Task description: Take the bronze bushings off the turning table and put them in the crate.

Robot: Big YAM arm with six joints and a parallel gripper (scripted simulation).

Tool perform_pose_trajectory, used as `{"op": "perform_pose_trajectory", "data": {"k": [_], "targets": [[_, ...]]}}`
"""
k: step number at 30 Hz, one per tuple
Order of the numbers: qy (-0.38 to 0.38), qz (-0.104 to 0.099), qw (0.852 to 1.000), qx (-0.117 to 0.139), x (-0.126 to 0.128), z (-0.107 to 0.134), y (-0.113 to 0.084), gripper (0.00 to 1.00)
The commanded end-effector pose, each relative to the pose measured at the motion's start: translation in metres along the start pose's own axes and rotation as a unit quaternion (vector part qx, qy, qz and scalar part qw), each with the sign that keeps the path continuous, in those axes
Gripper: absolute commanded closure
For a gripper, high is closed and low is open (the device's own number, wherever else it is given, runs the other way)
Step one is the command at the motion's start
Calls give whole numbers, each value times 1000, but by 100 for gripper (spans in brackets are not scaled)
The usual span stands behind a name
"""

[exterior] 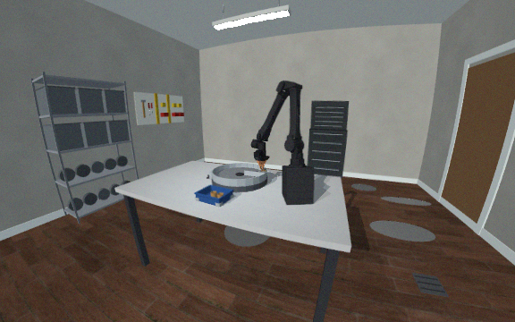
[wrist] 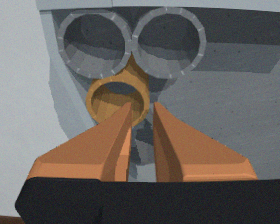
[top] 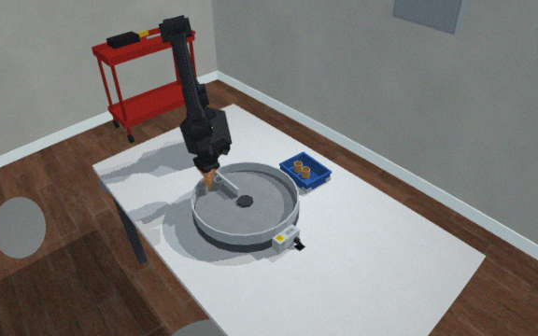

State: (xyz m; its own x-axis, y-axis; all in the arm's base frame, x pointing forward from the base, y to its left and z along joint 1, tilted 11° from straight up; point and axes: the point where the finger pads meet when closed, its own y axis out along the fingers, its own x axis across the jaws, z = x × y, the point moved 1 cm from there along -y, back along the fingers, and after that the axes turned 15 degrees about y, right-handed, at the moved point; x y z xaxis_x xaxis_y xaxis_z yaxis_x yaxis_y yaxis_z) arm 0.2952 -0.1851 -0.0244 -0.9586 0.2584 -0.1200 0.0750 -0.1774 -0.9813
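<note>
My gripper [top: 209, 186] [exterior: 262, 169] [wrist: 142, 111] points down at the edge of the turning table [top: 264, 210] [exterior: 240, 182]. Its fingers are nearly together, with a narrow gap and nothing seen held. A bronze bushing [wrist: 111, 111] stands just under and left of the fingertips in the wrist view; the left finger hides part of it. Two steel bushings [wrist: 91, 62] [wrist: 171, 65] stand side by side, touching or nearly touching it. The blue crate [top: 318, 180] [exterior: 203, 197] holds two bronze bushings [top: 298, 166] [top: 305, 173] [exterior: 214, 194].
A low grey divider [top: 228, 184] [exterior: 253, 173] runs inside the turning table from near the bushings toward the dark hub [top: 245, 201]. The raised rim surrounds the disc. A control box [top: 285, 238] sits at its outer side. The crate stands beside the turning table.
</note>
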Motion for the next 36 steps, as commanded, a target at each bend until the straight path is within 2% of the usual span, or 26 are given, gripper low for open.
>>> {"op": "perform_pose_trajectory", "data": {"k": [1,23,28,36], "targets": [[0,12,1000,1,-14,7,-4,87],[0,12,1000,1,-14,7,-4,87],[1,10,1000,1,-10,6,2,87],[0,14,1000,2,-11,6,-3,87]]}}
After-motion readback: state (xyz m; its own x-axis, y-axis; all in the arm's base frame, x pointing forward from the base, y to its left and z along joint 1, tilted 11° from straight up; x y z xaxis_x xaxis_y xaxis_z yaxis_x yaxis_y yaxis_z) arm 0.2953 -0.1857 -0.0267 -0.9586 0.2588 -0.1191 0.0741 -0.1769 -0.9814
